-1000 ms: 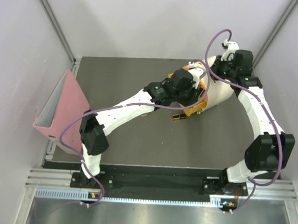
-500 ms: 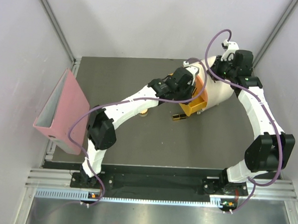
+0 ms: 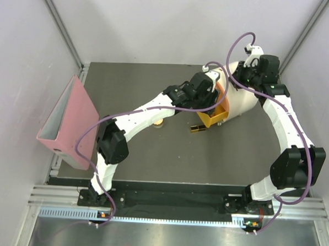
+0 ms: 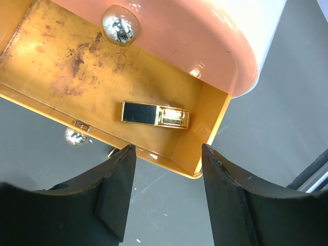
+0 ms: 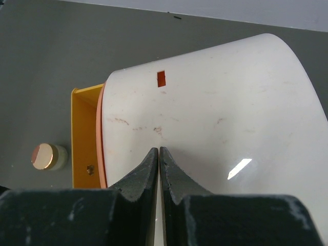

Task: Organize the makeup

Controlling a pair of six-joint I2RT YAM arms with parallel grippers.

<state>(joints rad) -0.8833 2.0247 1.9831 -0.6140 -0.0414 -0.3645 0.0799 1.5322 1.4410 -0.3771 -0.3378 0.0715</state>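
The cream box (image 3: 244, 104) stands at the back right with an orange-yellow drawer (image 3: 220, 118) pulled open. In the left wrist view a black-and-gold case (image 4: 155, 114) lies inside the drawer (image 4: 61, 66). My left gripper (image 4: 166, 154) is open and empty, hovering just above the drawer's front corner; it also shows in the top view (image 3: 212, 96). A second black-and-gold case (image 3: 198, 128) lies on the table in front of the drawer. The round peach-tan compact (image 3: 159, 123) sits on the table under my left forearm. My right gripper (image 5: 159, 152) is shut and empty, its tips on the cream box's top (image 5: 215, 107). The peach tubes are out of view.
A pink binder (image 3: 69, 123) leans at the table's left edge. Two silver knobs (image 4: 119, 25) show on the drawer fronts. The right wrist view shows the drawer's side (image 5: 84, 133) and the round compact (image 5: 45, 156) beside it. Grey walls enclose the table.
My left forearm has swung back and toward the drawer, uncovering the round compact on the table. The left gripper stays over the open drawer. The right arm has not moved.
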